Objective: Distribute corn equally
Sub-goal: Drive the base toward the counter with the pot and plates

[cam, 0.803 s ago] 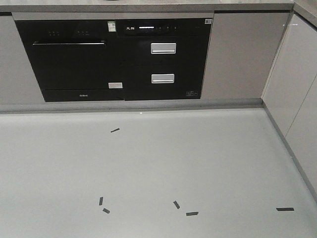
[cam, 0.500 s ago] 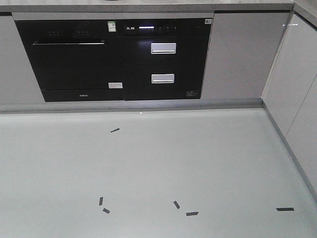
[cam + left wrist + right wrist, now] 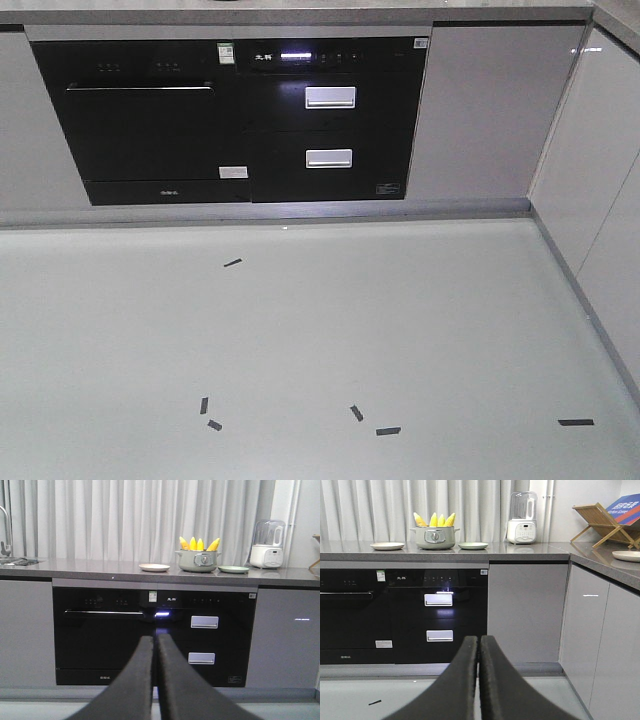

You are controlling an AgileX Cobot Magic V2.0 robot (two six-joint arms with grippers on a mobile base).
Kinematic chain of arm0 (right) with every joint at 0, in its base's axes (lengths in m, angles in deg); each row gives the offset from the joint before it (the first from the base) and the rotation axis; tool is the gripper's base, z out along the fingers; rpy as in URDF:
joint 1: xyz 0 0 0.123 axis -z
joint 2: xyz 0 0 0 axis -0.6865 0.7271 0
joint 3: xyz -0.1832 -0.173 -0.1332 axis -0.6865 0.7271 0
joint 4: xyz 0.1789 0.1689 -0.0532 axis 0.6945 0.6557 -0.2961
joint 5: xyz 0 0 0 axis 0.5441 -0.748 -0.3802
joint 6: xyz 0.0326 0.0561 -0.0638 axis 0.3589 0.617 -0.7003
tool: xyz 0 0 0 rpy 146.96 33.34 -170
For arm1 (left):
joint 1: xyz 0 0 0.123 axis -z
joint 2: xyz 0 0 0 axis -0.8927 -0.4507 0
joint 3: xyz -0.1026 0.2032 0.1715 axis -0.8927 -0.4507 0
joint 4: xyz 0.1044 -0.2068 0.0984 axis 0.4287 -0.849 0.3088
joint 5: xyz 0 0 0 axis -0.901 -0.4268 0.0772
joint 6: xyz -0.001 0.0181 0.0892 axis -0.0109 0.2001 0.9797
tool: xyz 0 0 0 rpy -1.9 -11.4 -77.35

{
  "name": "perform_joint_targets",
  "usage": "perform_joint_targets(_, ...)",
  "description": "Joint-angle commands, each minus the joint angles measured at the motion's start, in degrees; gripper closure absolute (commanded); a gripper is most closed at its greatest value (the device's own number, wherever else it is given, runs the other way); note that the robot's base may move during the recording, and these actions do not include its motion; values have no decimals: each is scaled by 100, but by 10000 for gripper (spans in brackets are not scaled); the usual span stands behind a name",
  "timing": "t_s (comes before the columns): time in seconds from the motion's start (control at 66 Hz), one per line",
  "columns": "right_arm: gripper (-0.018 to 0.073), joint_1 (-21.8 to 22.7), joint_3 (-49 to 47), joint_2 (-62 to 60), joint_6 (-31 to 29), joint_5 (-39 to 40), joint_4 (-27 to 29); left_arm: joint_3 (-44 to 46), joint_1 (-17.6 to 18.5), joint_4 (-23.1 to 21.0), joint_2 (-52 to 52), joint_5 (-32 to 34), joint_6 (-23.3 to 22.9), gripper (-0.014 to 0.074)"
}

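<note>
Several yellow corn cobs [image 3: 199, 544] stand upright in a grey-green pot [image 3: 198, 561] on the far countertop, between a cream plate [image 3: 154, 567] and a green plate [image 3: 233, 569]. The right wrist view shows the same corn [image 3: 435, 520], pot [image 3: 435, 537], cream plate [image 3: 387, 545] and green plate [image 3: 473, 545]. My left gripper [image 3: 154, 639] is shut and empty, low in front of the black ovens and far from the counter. My right gripper [image 3: 479, 639] is also shut on nothing. The front view shows neither corn nor grippers.
Black built-in appliances [image 3: 230, 120] fill the cabinet under the counter. Grey cabinets [image 3: 600, 180] run along the right. Black tape marks [image 3: 232, 263] dot the floor. On the counter are a white blender [image 3: 522, 517], a wooden rack [image 3: 605, 522], another plate [image 3: 627, 555] and a faucet [image 3: 5, 530].
</note>
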Motion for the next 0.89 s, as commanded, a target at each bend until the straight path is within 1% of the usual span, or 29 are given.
perform_joint_targets(0.0, 564, 4, 57, -18, -3, 412, -45, -75, 8, -57, 87, 445, -4, 603)
perform_joint_targets(0.879, 564, 4, 57, -18, -3, 412, -45, -75, 8, -57, 87, 445, -4, 603)
